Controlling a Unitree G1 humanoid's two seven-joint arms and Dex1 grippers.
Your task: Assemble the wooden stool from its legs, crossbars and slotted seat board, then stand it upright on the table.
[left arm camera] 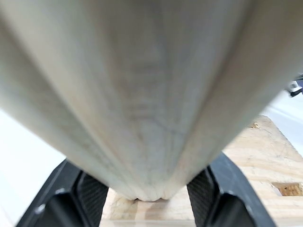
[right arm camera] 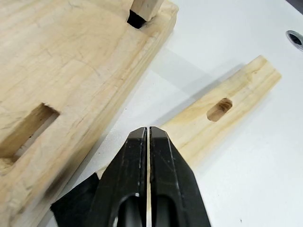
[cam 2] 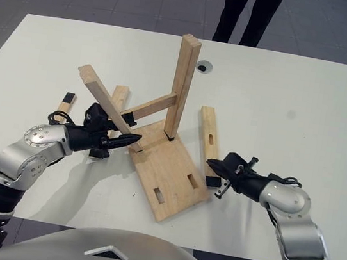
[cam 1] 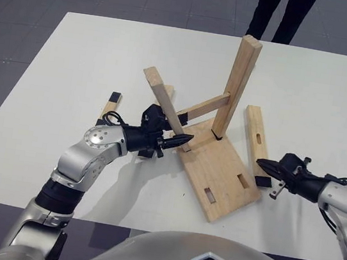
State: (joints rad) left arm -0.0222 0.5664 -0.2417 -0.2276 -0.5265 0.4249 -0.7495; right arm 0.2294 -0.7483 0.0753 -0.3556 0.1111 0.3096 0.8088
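- Two black fingers (left arm camera: 214,195) of your left gripper (cam 1: 183,140) are clamping the lower end of the slanted leg (cam 1: 163,101), one on each side of the wood, right at the 10 o'clock edge of the seat board (cam 1: 221,170).
- Your right gripper (right arm camera: 149,130) is holding its jaws pressed together with nothing between them. Its tips are hanging over the near, black-capped end of the loose leg (cam 1: 255,136), just off the board's 3 o'clock corner. You cannot tell whether they are touching the wood.
- The seat board is lying flat on the table (cam 1: 74,58), turned corner-on to you, and two empty slots are showing toward its 5 o'clock side.
- The upright leg (cam 1: 240,81) is standing in the slot at the board's 12 o'clock corner.
- The crossbar (cam 1: 208,104) is running from the upright leg toward 9 o'clock and meeting the slanted leg, which is leaning up and away toward 10 o'clock.
- The loose leg is lying flat beside the board's 2 o'clock edge, its oval hole facing up.
- A short piece (cam 1: 110,104) with a black tip is lying well out at 9 o'clock.
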